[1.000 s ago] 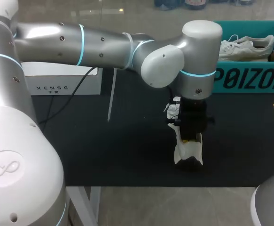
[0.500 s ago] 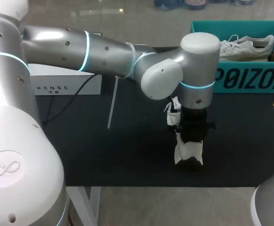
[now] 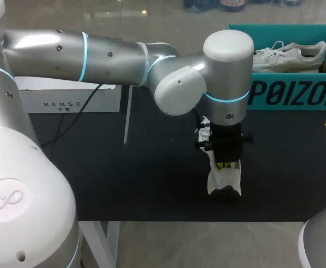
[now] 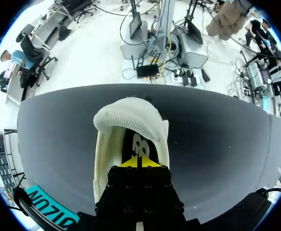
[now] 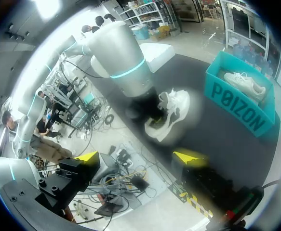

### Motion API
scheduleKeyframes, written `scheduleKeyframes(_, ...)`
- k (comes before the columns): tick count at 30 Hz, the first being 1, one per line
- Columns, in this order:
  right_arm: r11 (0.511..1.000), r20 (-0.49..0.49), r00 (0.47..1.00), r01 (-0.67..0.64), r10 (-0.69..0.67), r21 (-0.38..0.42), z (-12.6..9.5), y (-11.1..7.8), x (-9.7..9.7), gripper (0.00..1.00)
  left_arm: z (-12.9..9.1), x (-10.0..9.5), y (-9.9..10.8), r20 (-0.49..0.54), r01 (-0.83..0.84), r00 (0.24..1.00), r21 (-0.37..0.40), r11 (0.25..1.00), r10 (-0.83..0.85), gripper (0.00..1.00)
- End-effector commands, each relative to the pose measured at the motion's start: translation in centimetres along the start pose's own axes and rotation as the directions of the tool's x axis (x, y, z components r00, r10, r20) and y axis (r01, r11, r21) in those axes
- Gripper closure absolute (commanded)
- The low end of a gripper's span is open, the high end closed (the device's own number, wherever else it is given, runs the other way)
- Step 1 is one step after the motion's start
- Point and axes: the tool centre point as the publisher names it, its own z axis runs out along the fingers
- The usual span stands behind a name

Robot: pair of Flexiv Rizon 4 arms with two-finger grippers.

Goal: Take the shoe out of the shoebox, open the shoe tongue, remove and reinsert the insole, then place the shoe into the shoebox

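left gripper, entering from the upper left, sits inside the white shoe at lower centre; its grip cannot be told. best to lift the insole slowly. teal shoebox upper right. right gripper gapes, empty.

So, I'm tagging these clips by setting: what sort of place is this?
Probably a robotics lab or test bench: a silver jointed robot arm hangs over a black mat-covered table, with a white mesh sneaker under it and a teal cardboard shoebox at the far edge.
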Motion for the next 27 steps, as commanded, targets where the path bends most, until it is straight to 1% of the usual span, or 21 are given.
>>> scheduleKeyframes(1, 1.000, -0.003, 1.000, -0.002, 0.002, 0.006, 0.0, 0.3, -0.1, 0.00, 1.4, -0.8, -0.3, -0.011, -0.017, 1.000, -0.003, 1.000, 0.017, 1.00)
scheduleKeyframes(5, 1.000, -0.003, 1.000, -0.002, 0.002, 0.006, 0.0, 0.3, -0.1, 0.00, 2.9, -1.1, -0.6, -0.022, -0.029, 0.999, 0.021, 0.999, 0.029, 1.00)
scheduleKeyframes(9, 1.000, -0.003, 1.000, -0.002, 0.002, 0.006, 0.0, 0.3, -0.1, 0.00, 3.2, -1.2, -0.8, -0.026, -0.029, 0.999, 0.015, 0.999, 0.029, 1.00)
scheduleKeyframes(12, 1.000, -0.003, 1.000, -0.002, 0.002, 0.006, 0.0, 0.3, -0.1, 0.00, 2.4, -1.0, -0.5, -0.011, -0.017, 1.000, -0.018, 1.000, 0.016, 1.00)
scheduleKeyframes(18, 1.000, -0.003, 1.000, -0.002, 0.002, 0.006, 0.0, 0.3, -0.1, 0.00, 0.1, -0.5, 0.8, 0.006, -0.004, 1.000, -0.069, 0.998, 0.005, 1.00)
scheduleKeyframes(22, 1.000, -0.003, 1.000, -0.002, 0.002, 0.006, 0.0, 0.3, -0.1, 0.00, -0.6, -0.5, 1.3, 0.009, -0.005, 1.000, -0.092, 0.996, 0.006, 1.00)
scheduleKeyframes(27, 1.000, -0.003, 1.000, -0.002, 0.002, 0.006, 0.0, 0.3, -0.1, 0.00, -1.7, -0.4, 2.1, 0.004, 0.000, 1.000, -0.144, 0.990, 0.000, 1.00)
